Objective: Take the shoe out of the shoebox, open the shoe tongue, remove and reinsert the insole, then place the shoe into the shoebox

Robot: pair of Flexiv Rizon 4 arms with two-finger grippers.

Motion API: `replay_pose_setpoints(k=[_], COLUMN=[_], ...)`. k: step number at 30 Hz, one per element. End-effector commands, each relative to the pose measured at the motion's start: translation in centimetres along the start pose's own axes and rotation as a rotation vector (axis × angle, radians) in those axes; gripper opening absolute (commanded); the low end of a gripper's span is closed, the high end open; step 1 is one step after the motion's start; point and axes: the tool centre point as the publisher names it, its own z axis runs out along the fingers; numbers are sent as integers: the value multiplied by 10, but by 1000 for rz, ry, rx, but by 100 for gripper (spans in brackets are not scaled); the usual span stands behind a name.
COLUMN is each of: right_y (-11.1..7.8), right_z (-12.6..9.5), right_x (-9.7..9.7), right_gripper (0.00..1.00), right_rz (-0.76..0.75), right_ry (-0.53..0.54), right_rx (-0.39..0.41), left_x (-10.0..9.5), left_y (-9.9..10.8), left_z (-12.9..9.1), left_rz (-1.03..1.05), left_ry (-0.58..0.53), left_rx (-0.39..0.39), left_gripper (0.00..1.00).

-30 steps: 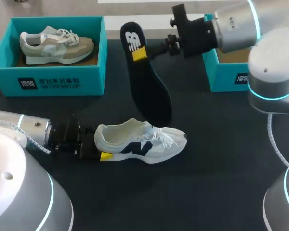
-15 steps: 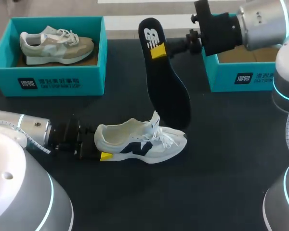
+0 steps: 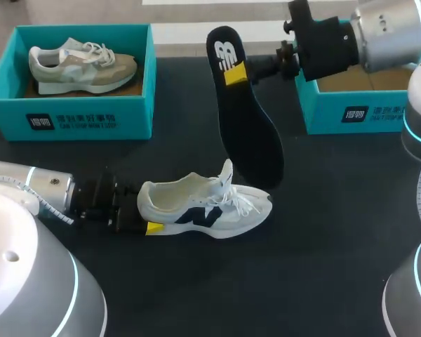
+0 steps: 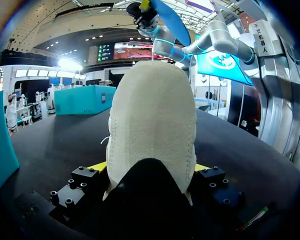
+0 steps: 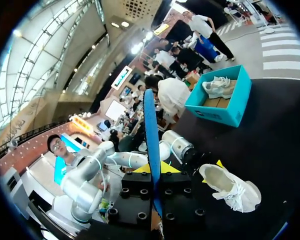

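Right claw [image 3: 236,74] clamped on insole [image 3: 249,140] above white shoe [image 3: 210,208], left claw [image 4: 149,168] tight on its heel, teal shoebox [image 3: 70,121] behind.

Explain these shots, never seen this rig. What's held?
Two robot arms at a black table. The wide picture looks down from above and behind; each round one comes from a camera on an arm's wrist. The left arm grips the heel of a white sneaker, lying on the table, in its jaws. The right arm holds a black insole up in the air. The left teal shoebox holds a beige sneaker; the right teal shoebox is partly hidden.
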Motion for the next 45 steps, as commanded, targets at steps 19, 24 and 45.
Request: replay_pose_setpoints(k=[19,24,45], right_y=[-27,-32,-49], right_z=[-37,-35,-24], right_x=[62,72,82], right_gripper=[0,0,0], right_rz=[175,151,50], right_ry=[53,41,15], right_rx=[-131,-171,-157], left_x=[-2,-2,-2], left_y=[7,7,7], left_z=[3,3,3], left_rz=[0,0,0], left_ry=[2,2,2], left_rx=[-2,-2,-2], left_gripper=[0,0,0])
